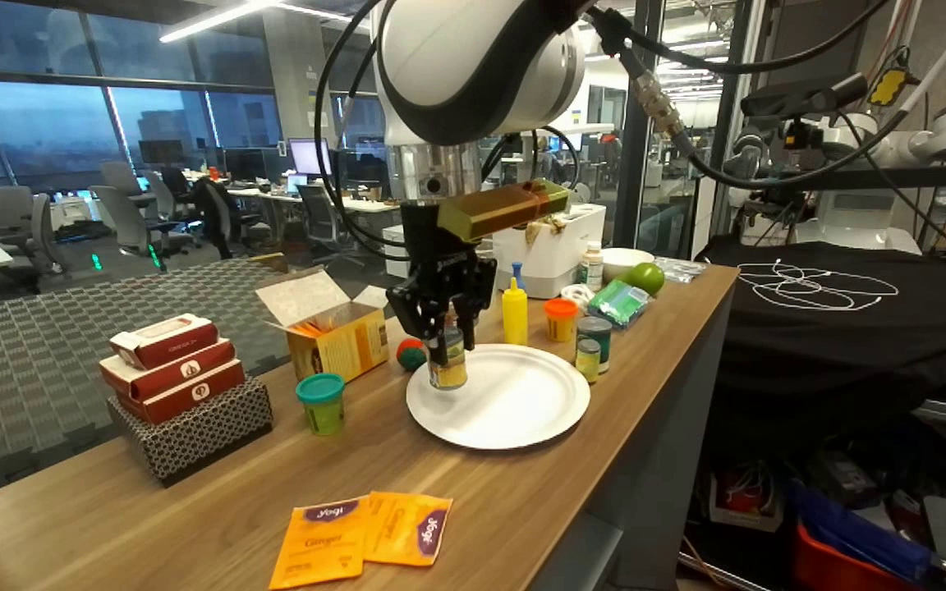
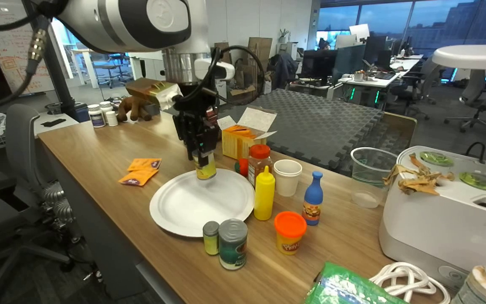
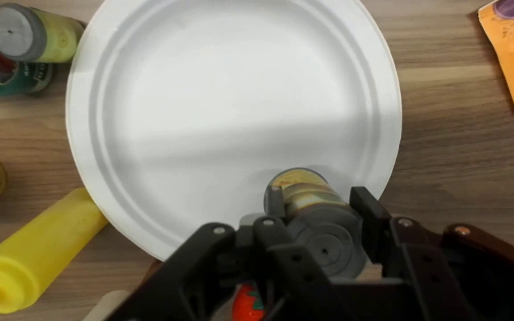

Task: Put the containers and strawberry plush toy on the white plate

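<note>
Placing seems in hand: a yellow-labelled can [image 2: 207,172] is pinched by the tool [image 3: 319,199] over the white plate [image 1: 522,402], near the rim, contact unclear. Probably just has to be seated flat and let go; strawberry plush toy [image 1: 411,354] can be fetched after.

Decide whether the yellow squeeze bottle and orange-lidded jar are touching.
Apart: the wrist view and an exterior view show tabletop between the squeeze bottle and jar.

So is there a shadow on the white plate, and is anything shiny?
Yes: in the wrist view, a grey shadow band crosses the white plate; in an exterior view, white glare streaks the green packet; in both exterior views, the silver robot collar gleams.
</note>
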{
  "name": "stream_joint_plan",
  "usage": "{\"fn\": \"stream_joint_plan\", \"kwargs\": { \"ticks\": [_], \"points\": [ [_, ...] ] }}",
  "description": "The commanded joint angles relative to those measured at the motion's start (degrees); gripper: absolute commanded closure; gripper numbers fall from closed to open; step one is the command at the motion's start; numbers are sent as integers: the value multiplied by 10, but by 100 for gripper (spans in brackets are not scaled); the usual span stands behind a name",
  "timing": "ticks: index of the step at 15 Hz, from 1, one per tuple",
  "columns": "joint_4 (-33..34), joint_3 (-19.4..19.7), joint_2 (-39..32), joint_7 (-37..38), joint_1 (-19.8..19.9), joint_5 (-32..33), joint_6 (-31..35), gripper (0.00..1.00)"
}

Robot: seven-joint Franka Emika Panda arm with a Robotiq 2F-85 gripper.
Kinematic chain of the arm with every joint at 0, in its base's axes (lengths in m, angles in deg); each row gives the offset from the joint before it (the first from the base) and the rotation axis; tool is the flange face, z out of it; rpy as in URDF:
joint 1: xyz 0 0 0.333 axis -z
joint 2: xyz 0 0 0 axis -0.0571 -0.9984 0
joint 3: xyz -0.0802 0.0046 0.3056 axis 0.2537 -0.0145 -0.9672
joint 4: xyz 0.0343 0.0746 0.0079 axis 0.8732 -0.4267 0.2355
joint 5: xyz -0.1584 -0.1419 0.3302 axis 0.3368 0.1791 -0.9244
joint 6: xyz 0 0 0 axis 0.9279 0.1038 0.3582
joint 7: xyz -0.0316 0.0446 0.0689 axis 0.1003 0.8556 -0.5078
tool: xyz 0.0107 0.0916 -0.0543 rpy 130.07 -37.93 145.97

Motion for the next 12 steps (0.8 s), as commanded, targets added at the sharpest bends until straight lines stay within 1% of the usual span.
{"fn": "stream_joint_plan", "kwargs": {
  "ticks": [1, 4, 12],
  "points": [
    [-11, -10, 2, -3, 15, -38, 31, 83],
    [-14, -9, -1, -6, 18, -52, 39, 83],
    [-29, -7, 0, -8, 17, -49, 52, 83]
  ]
}}
